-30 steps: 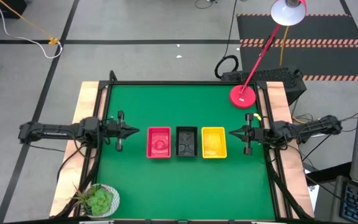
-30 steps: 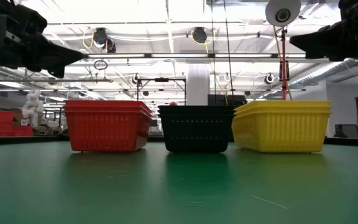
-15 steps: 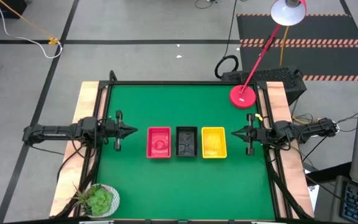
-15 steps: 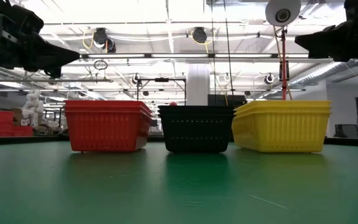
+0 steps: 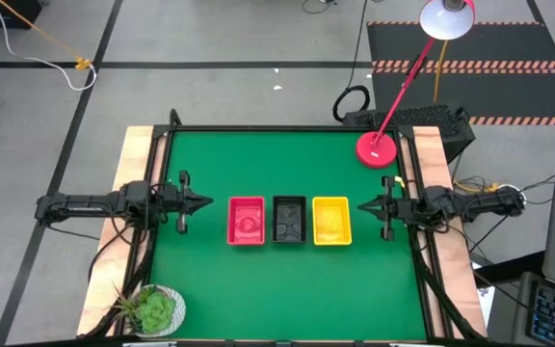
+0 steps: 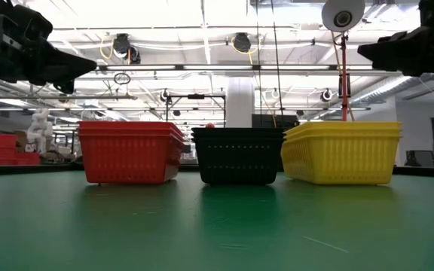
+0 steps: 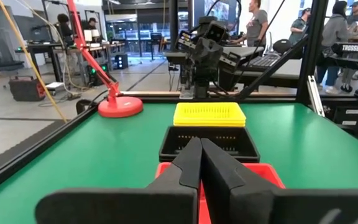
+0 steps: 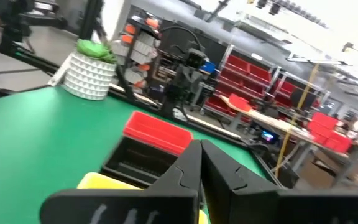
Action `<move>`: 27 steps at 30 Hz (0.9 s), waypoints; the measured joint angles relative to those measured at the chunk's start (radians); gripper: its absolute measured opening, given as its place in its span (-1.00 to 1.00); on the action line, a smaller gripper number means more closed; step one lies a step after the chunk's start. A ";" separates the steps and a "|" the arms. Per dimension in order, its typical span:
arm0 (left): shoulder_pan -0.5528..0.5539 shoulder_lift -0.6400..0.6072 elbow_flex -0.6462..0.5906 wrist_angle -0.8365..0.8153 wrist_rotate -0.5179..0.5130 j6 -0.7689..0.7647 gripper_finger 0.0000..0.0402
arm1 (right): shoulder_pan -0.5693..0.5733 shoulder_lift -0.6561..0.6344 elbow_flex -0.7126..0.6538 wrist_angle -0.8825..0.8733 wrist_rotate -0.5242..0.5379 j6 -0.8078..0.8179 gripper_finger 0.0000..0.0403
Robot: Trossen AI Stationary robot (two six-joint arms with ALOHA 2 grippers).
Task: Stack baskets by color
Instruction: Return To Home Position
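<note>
Three stacks of baskets stand in a row on the green table [image 5: 277,289], resting on their bottoms: red [image 5: 247,221] at the left, black [image 5: 289,219] in the middle, yellow [image 5: 331,221] at the right. The low view shows the nested rims of the red [image 6: 130,152] and yellow [image 6: 343,153] stacks beside the black one [image 6: 238,155]. My left gripper [image 5: 210,202] hovers shut, level, left of the red stack. My right gripper [image 5: 359,205] hovers shut, right of the yellow stack. Both stand above basket height, with nothing between their fingers [image 7: 200,142] [image 8: 199,144].
A round red lamp base [image 5: 378,149] sits at the table's far right corner, its arm leaning up and away. A potted plant [image 5: 152,310] stands at the near left corner. Bare green table lies near and far of the row. People stand beyond the table.
Both arms have folded back a little toward their own table edges, the left toward the left, the right toward the right. Both grippers stay shut. The three stacks have not moved.
</note>
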 joint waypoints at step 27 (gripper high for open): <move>0.000 0.000 0.000 -0.056 0.002 0.010 -0.97 | -0.130 0.002 0.000 -0.037 -0.124 0.049 -1.00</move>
